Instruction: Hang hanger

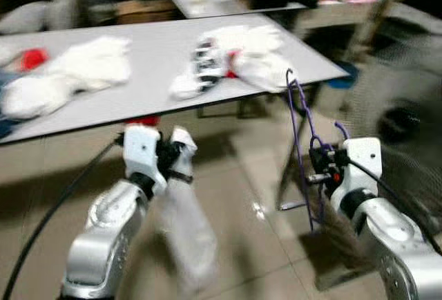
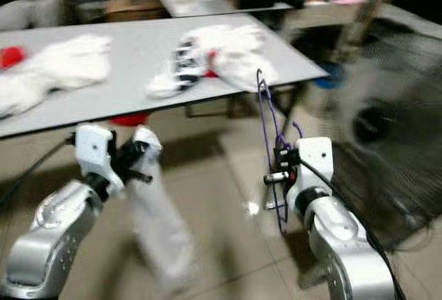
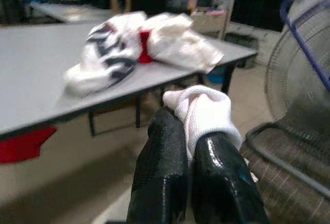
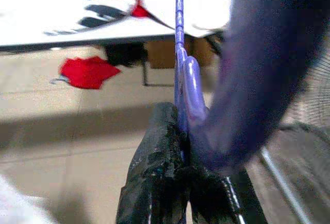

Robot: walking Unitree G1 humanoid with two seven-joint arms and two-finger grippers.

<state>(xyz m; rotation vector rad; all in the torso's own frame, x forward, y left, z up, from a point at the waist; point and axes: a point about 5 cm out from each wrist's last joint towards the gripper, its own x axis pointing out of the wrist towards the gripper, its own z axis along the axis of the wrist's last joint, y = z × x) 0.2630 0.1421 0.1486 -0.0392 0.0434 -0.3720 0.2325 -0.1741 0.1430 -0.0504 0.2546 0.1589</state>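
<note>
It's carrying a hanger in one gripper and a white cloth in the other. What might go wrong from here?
Three risks stand out:
1. The purple hanger is thin wire, pinched at its neck by the right gripper, so it could twist or slip.
2. The white garment dangles from the left gripper toward the floor and might drag or get stepped on.
3. One end of the hanger sits close to the grey table edge and the pile of clothes, so it could snag.

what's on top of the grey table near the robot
On the grey table: white clothes at left, a white heap with a black-striped piece at right, something red. Whatever lies beneath the heaps is covered.
</note>
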